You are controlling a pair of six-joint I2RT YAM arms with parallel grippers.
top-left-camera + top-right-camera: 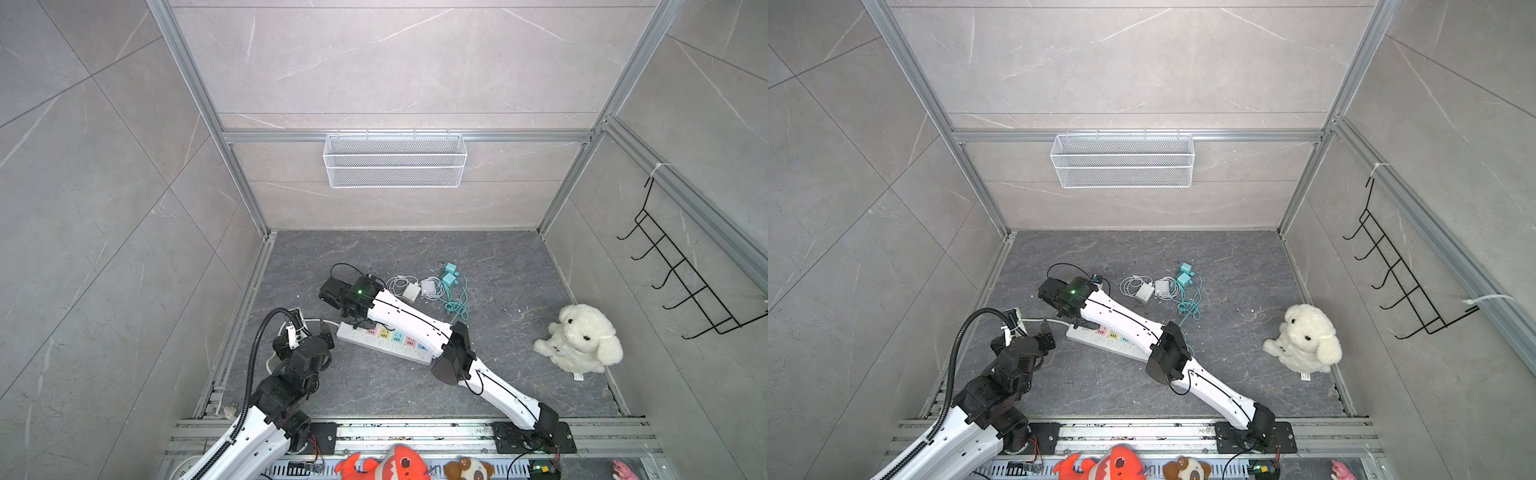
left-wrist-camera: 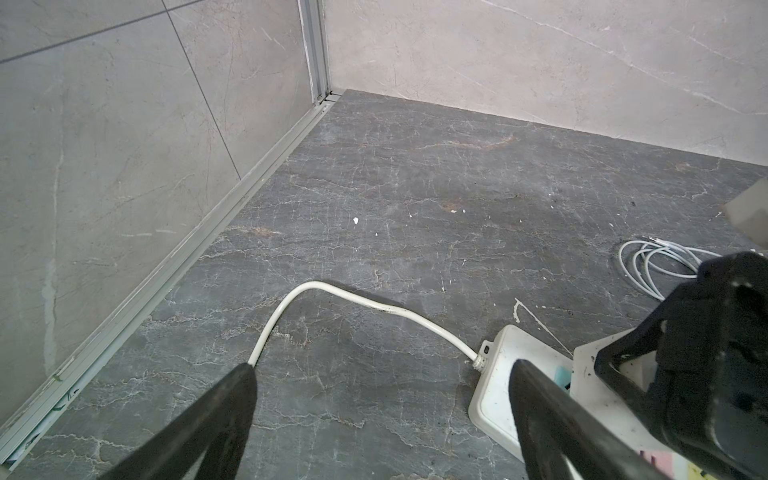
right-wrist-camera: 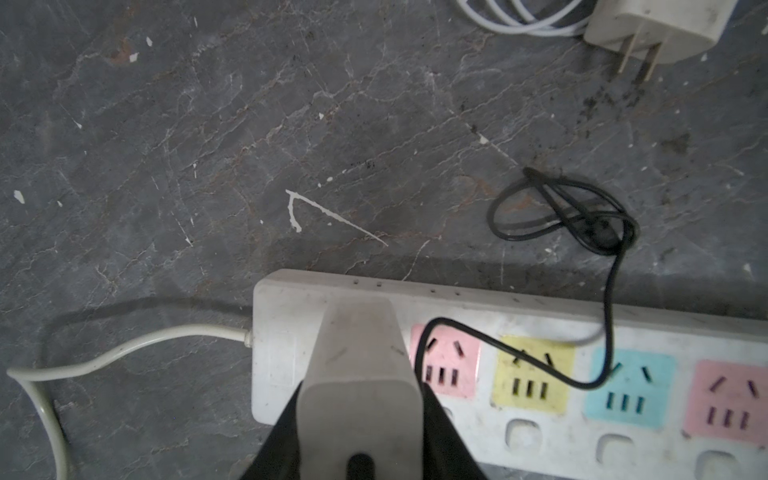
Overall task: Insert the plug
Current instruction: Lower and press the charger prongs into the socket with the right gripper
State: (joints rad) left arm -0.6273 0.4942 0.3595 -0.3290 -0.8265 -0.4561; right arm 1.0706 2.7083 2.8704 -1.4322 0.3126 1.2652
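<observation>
The right gripper (image 3: 360,419) pinched the plug (image 3: 358,353) at lower centre of its wrist view, over the blank end of the strip (image 3: 282,332), while the left gripper (image 2: 382,368) gaped empty, so a push there might miss the socket (image 3: 445,361).

Scuffed matt plastic power strip (image 3: 279,332)

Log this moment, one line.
phase: insert | right gripper: shut on white plug, over power strip beside pink socket | left gripper: open, empty
</observation>
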